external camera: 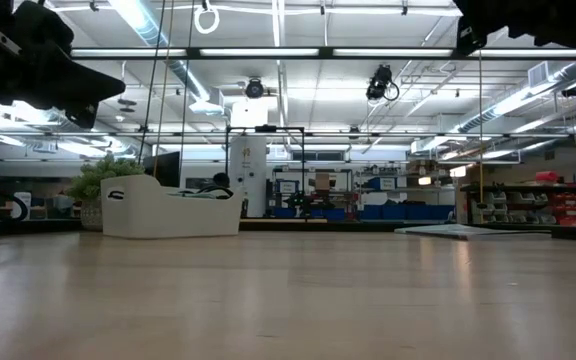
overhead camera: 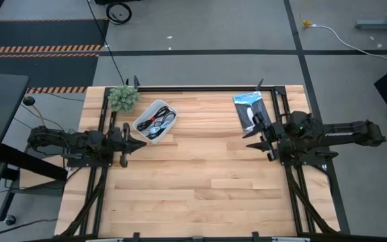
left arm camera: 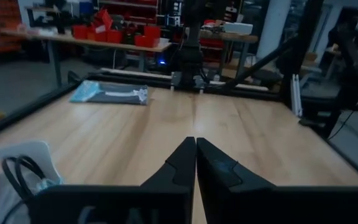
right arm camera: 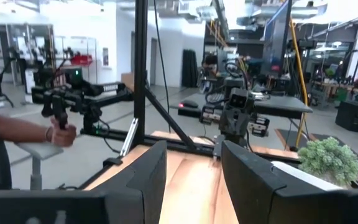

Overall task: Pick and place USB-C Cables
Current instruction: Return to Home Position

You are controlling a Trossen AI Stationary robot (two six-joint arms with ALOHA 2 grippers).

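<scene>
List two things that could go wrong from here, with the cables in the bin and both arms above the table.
1. The shut left gripper sits close beside the white bin; a careless swing might knock it and spill the USB-C cables.
2. The open right gripper hangs right by the blue-and-black retail packet; a finger might catch and drag it.

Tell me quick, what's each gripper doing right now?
Left gripper: shut, holding nothing, near the white plastic bin.
Right gripper: open, holding nothing, near the blue-and-black packet.

wooden table [overhead camera: 200, 181] | on it: white bin [overhead camera: 143, 115] | potted plant [overhead camera: 123, 98] | flat packet [overhead camera: 249, 102]
</scene>
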